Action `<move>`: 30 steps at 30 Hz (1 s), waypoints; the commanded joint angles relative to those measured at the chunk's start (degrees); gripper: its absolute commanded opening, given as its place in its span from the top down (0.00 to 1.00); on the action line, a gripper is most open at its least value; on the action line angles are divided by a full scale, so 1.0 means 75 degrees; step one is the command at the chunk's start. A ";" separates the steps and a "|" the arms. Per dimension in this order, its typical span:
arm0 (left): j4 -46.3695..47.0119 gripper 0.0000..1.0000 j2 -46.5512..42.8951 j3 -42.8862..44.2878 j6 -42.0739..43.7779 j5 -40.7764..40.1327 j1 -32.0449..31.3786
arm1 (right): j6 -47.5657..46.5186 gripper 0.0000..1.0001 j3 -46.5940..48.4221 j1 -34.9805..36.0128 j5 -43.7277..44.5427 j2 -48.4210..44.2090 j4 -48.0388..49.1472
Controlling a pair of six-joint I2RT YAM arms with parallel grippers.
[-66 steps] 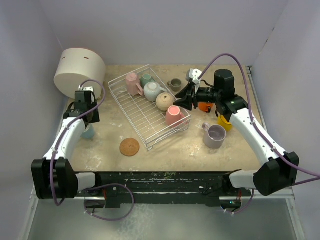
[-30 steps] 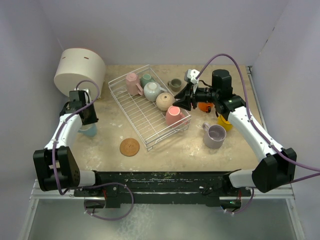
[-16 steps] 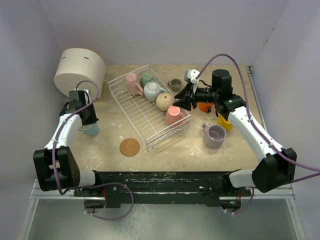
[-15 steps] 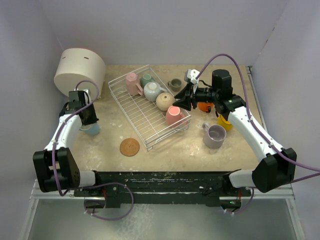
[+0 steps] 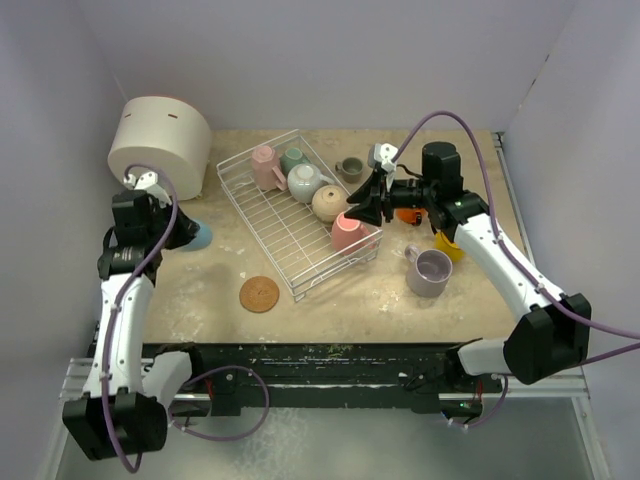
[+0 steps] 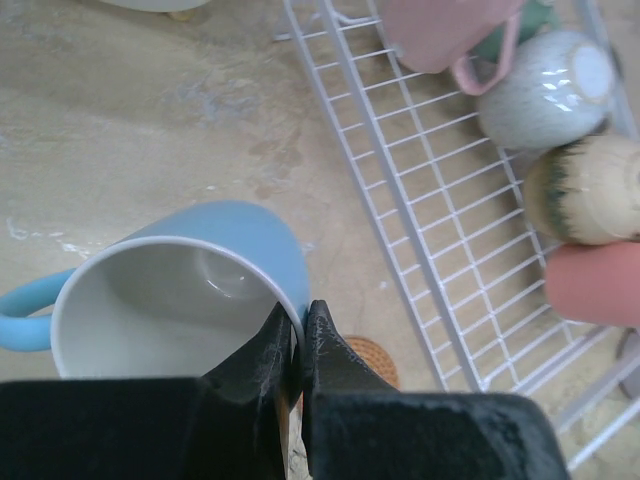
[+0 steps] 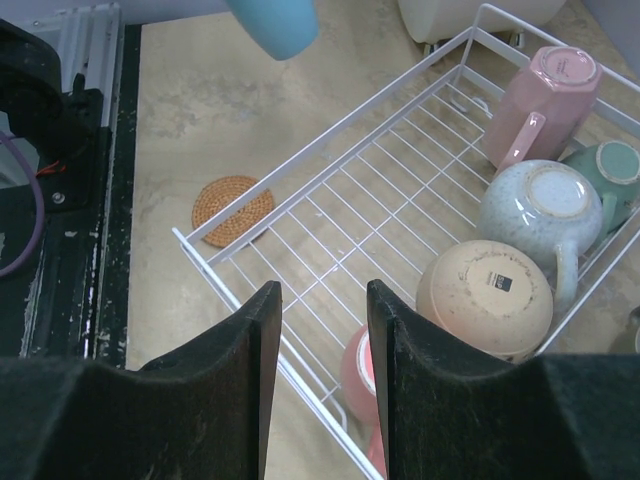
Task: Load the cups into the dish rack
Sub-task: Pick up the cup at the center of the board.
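Blue cup [image 6: 190, 255]: rim pinched shut in left gripper [image 6: 297, 322], raised. Rack [image 6: 383, 190] lies to its right, near half free. Right gripper [image 7: 323, 296]: jaws parted, empty, above rack.

The light blue mug [image 6: 190, 290] has a smooth glazed ceramic surface, and its pale inside catches a soft shine. The left gripper [image 6: 297, 318] has fingers [image 6: 262, 350] of matt black plastic. The dish rack [image 5: 258, 231] is thin wire with a smooth white coating. In it, the pale mug [image 7: 540, 215] and the beige mug [image 7: 485, 290] show speckled glaze, and the pink mug [image 7: 540, 100] looks matt. The table [image 6: 130, 120] is a mottled, stone-like beige, dull and scuffed. The coaster [image 7: 232, 210] looks woven and rough.
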 commanded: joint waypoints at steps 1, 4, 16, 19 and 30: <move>0.0647 1.00 -0.1013 -0.0075 -0.1077 0.1222 0.0031 | -0.0192 0.57 -0.0038 0.0009 -0.0520 -0.0026 0.0304; 0.0882 1.00 -0.1606 -0.0170 -0.1741 0.1819 0.0031 | -0.0236 0.57 -0.0102 0.0009 -0.0668 -0.0078 0.0353; 0.4163 1.00 -0.3107 -0.1323 -0.6131 0.3959 0.0019 | -0.0451 0.56 -0.0392 0.0001 -0.1026 -0.0358 0.0700; 0.5213 1.00 -0.3369 -0.1818 -0.7308 0.4059 0.0019 | -0.0413 0.54 -0.0568 0.0004 -0.1032 -0.0430 0.1001; 0.6617 1.00 -0.3786 -0.2005 -0.9407 0.3855 0.0007 | -0.1953 0.39 -0.1203 -0.0014 -0.2016 -0.0541 0.1266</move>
